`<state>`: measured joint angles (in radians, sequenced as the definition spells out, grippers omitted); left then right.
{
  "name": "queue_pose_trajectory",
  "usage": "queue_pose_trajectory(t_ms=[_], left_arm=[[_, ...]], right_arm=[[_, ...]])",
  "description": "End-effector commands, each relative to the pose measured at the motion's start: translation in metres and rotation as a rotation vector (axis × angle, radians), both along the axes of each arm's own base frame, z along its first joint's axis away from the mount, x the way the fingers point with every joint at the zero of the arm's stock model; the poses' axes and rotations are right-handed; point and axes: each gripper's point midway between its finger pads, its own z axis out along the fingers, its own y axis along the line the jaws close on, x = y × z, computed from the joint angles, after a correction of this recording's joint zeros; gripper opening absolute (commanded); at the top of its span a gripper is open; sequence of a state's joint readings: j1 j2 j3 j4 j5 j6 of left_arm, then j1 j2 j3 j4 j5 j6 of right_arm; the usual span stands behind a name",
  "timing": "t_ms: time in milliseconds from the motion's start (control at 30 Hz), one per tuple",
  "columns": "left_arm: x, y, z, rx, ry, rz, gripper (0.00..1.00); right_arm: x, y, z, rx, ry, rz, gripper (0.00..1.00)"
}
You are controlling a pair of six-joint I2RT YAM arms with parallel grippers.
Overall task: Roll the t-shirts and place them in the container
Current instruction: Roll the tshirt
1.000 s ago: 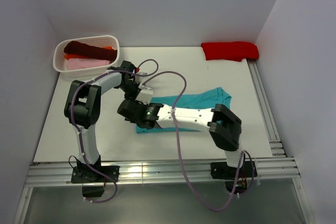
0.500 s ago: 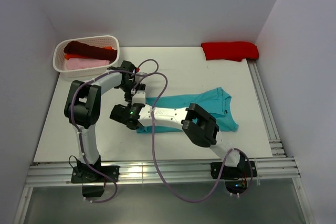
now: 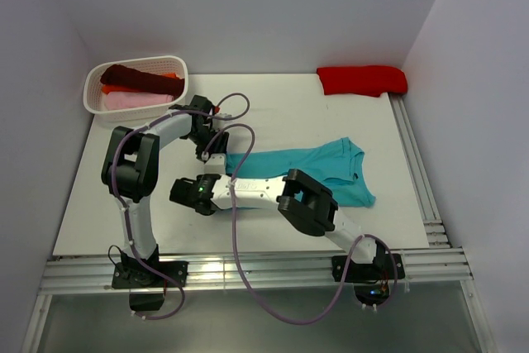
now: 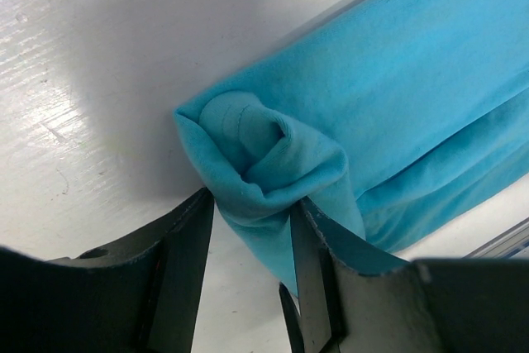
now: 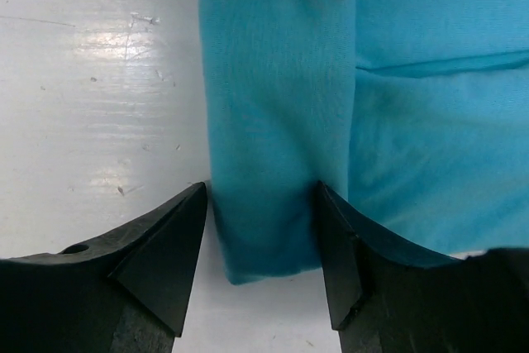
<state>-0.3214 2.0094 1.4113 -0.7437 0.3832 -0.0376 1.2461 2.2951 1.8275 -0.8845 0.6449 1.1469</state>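
White table [image 3: 124,204], plain pale walls [image 3: 273,6] on three sides. Clock positions are per the top view.

- teal t-shirt [image 3: 322,163]: centre of the table, folded into a long strip running 9 to 3 o'clock, neck at the 3 o'clock end. The 9 o'clock end is turned up into a short tight roll, and the left wrist cam shows the spiral at its end face.
- left gripper [image 4: 252,204]: part open around the far end of that roll. Both fingers sit at the cloth, one on each side.
- right gripper [image 5: 263,196]: jaws apart, straddling the near end of the same roll. Fingertips sit right at the cloth edges; can't tell whether they touch. Flat shirt body lies past its right finger.
- basket [image 3: 183,80]: white, at 10 o'clock in the far-left corner. It holds a maroon shirt [image 3: 140,78] on top, an orange shirt [image 3: 111,88] under it and a pink shirt [image 3: 136,100] at the near side.
- red shirt [image 3: 362,80]: bunched at 1 o'clock against the back wall, well apart from the teal one.
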Motion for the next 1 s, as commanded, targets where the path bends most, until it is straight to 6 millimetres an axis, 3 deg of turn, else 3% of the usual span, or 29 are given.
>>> queue_pose_trajectory(t_ms=[0,133,200,267,300,333,367,400,467,500,533,600,667,733,767,800,833,900,967], left_arm=[[0.012,0.001,-0.004,0.029,-0.042,-0.017,0.48],[0.013,0.000,0.000,0.024,-0.050,-0.022,0.49],[0.016,-0.002,0.004,0.014,-0.055,-0.023,0.50],[0.016,-0.004,0.009,0.002,-0.050,-0.027,0.51],[0.020,-0.005,0.013,-0.004,-0.075,-0.061,0.52],[0.018,-0.009,0.018,-0.028,-0.068,-0.070,0.53],[0.020,-0.010,0.024,-0.041,-0.074,-0.074,0.55],[0.026,-0.012,0.033,-0.060,-0.095,-0.083,0.57],[0.025,-0.016,0.050,-0.124,-0.096,-0.101,0.60],[0.031,-0.019,0.060,-0.144,-0.116,-0.110,0.62],[0.031,-0.020,0.069,-0.187,-0.119,-0.118,0.62],[0.031,-0.019,0.082,-0.226,-0.117,-0.127,0.63],[0.029,-0.015,0.092,-0.287,-0.102,-0.123,0.63],[0.022,-0.007,0.090,-0.305,-0.078,-0.124,0.63],[0.022,0.001,0.089,-0.312,-0.071,-0.107,0.64],[0.015,0.004,0.085,-0.327,-0.051,-0.115,0.64],[0.015,0.010,0.081,-0.331,-0.041,-0.105,0.64],[0.006,0.015,0.071,-0.342,-0.009,-0.107,0.64],[0.002,0.019,0.063,-0.352,0.006,-0.102,0.64]], right_arm=[[-0.008,-0.001,-0.012,-0.011,0.029,-0.002,0.61],[-0.014,-0.002,-0.021,0.016,0.056,-0.011,0.35],[-0.018,-0.008,-0.029,0.020,0.066,-0.009,0.29],[-0.018,0.004,-0.022,0.103,0.068,0.004,0.22],[-0.020,-0.003,-0.022,0.121,0.073,0.008,0.20],[-0.019,0.011,-0.019,0.211,0.071,0.019,0.18],[-0.020,0.013,-0.017,0.255,0.076,0.026,0.18],[-0.024,0.003,-0.016,0.285,0.083,0.030,0.18],[-0.020,0.018,-0.006,0.448,0.081,0.039,0.17],[-0.025,0.006,-0.009,0.479,0.093,0.029,0.16],[-0.016,0.015,0.001,0.579,0.074,0.024,0.13],[-0.022,0.005,-0.002,0.657,0.105,0.006,0.13],[-0.012,0.008,0.010,0.784,0.082,-0.007,0.13],[-0.018,-0.004,0.004,0.863,0.116,-0.036,0.13],[-0.014,0.003,0.017,0.960,0.097,-0.030,0.12],[-0.016,-0.009,0.008,0.987,0.119,-0.063,0.12],[-0.012,-0.004,0.020,1.070,0.103,-0.056,0.12],[-0.011,-0.015,0.009,1.108,0.119,-0.099,0.12],[-0.009,-0.010,0.018,1.199,0.125,-0.098,0.12]])
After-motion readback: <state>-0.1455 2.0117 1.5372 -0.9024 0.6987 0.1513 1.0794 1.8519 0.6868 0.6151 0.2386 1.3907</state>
